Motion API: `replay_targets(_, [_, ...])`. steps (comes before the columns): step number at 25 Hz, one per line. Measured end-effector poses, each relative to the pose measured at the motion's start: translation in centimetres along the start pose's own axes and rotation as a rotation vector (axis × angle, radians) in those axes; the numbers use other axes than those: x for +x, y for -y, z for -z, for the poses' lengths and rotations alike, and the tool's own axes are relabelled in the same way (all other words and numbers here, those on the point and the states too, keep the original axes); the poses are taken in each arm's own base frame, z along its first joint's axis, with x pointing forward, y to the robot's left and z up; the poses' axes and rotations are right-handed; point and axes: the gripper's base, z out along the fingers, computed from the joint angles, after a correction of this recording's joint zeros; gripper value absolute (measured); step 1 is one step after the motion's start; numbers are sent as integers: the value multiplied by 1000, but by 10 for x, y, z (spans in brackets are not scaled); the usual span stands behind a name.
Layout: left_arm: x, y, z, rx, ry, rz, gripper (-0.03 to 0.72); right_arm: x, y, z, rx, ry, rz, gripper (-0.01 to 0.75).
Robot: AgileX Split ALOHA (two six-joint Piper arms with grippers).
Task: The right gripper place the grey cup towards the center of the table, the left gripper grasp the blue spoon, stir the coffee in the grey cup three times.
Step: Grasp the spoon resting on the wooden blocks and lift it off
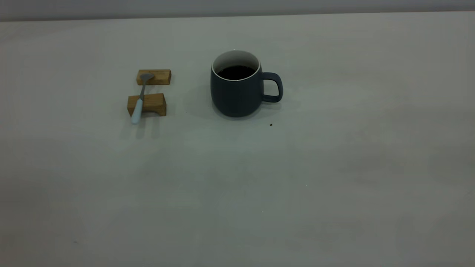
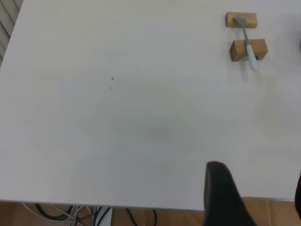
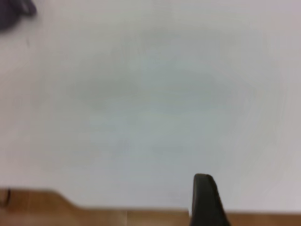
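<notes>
The grey cup (image 1: pixel 237 94) stands upright near the middle of the table (image 1: pixel 259 193), handle to the right in the exterior view, with dark coffee (image 1: pixel 236 72) inside. To its left the blue spoon (image 1: pixel 141 94) lies across two wooden blocks, bowl on the far one. Neither arm shows in the exterior view. In the left wrist view my left gripper (image 2: pixel 259 195) hangs open over the table's near edge, far from the spoon (image 2: pixel 248 44). In its own view my right gripper (image 3: pixel 256 193) shows one finger (image 3: pixel 204 200) with a wide gap beside it; the cup (image 3: pixel 14 12) is far off.
The two wooden blocks (image 1: pixel 160 77) (image 1: pixel 154 104) sit one behind the other under the spoon. A small dark speck (image 1: pixel 271 125) lies in front of the cup. Past the table's near edge are wooden floor (image 3: pixel 94 216) and cables (image 2: pixel 84 214).
</notes>
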Motion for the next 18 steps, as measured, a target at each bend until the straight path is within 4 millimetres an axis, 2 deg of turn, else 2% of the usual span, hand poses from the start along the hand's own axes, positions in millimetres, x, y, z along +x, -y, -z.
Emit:
replay_targets(5, [0,0,0,0,0,0,446,14,0,16,2,133,-3,524])
replay_targets(18, [0,0,0,0,0,0,446,14,0,17,2,137,-3,514])
